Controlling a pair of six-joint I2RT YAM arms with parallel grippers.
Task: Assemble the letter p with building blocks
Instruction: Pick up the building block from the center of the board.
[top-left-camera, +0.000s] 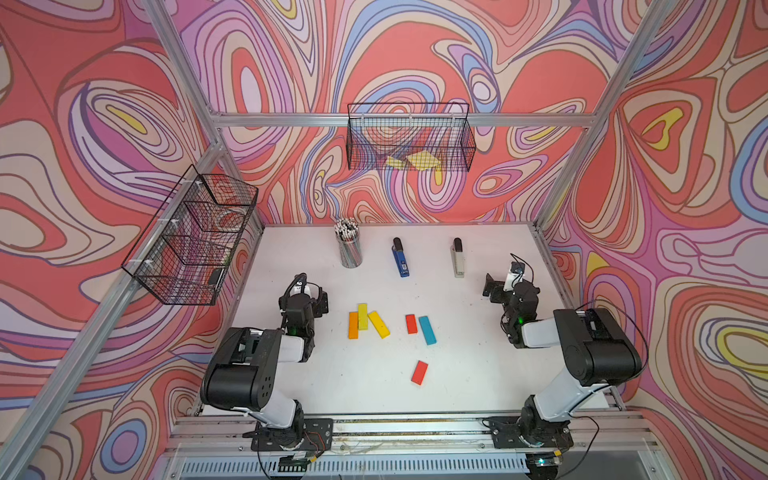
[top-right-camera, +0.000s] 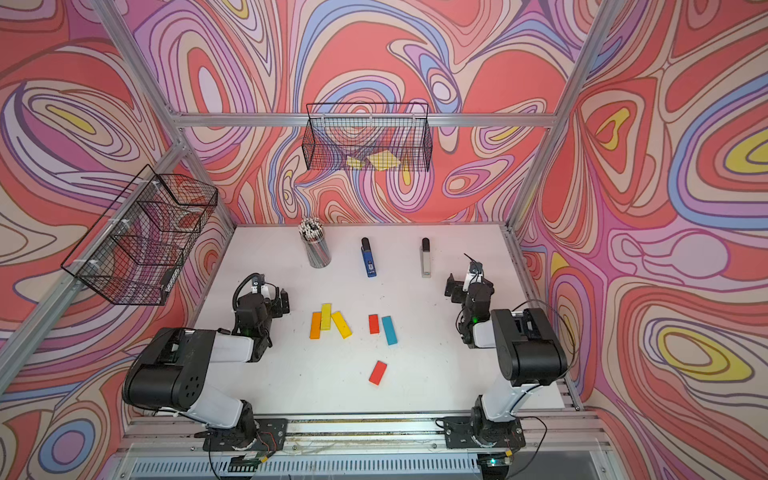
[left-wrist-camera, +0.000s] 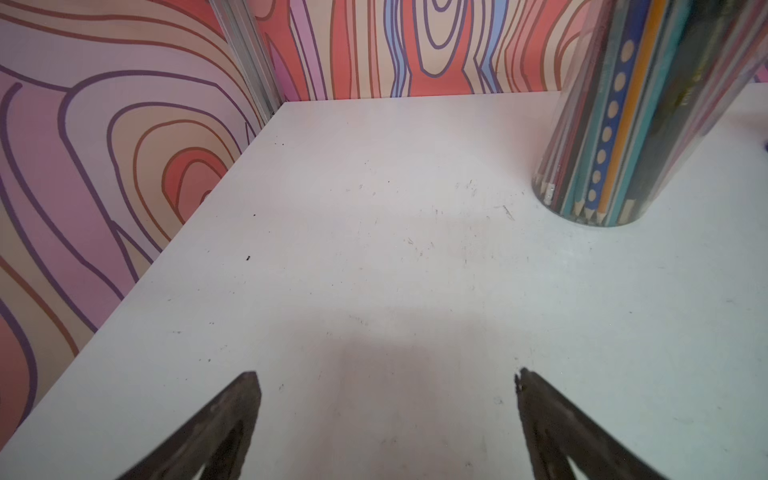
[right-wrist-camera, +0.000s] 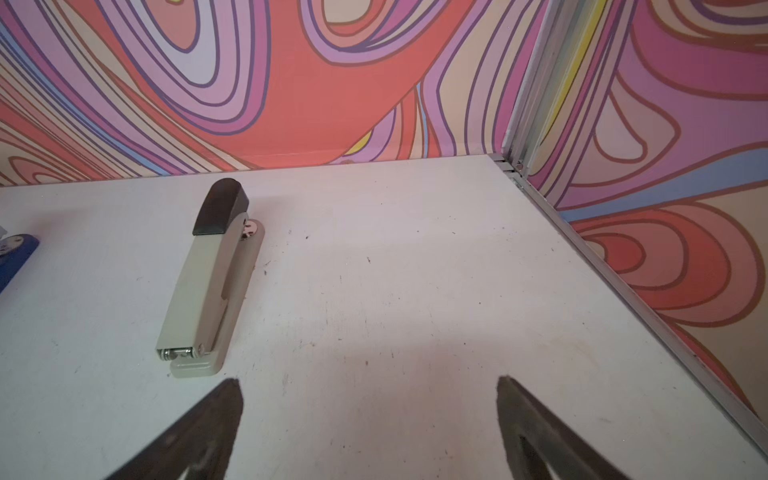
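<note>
Top views: letter p not begun. Six building blocks (top-left-camera: 378, 324) are seen loose at mid-table (top-left-camera: 465, 374), unarranged. Left gripper (left-wrist-camera: 386, 376) and right gripper (right-wrist-camera: 370, 382) are spread wide, empty, apart from them. All placing is left.

The white table (top-left-camera: 457, 374) is carrying a clear cup of pencils (top-left-camera: 349, 249), a blue stapler (top-left-camera: 400, 257) and a beige stapler (top-left-camera: 458, 257) across its upper part. Around frame centre an orange block (top-left-camera: 353, 325), a straight yellow block (top-left-camera: 363, 316) and a slanted yellow block (top-left-camera: 378, 324) are lying clustered. Just right, an upper red block (top-left-camera: 411, 323) and a light blue block (top-left-camera: 427, 330) are lying side by side. A lower red block (top-left-camera: 419, 372) is sitting alone below.
</note>
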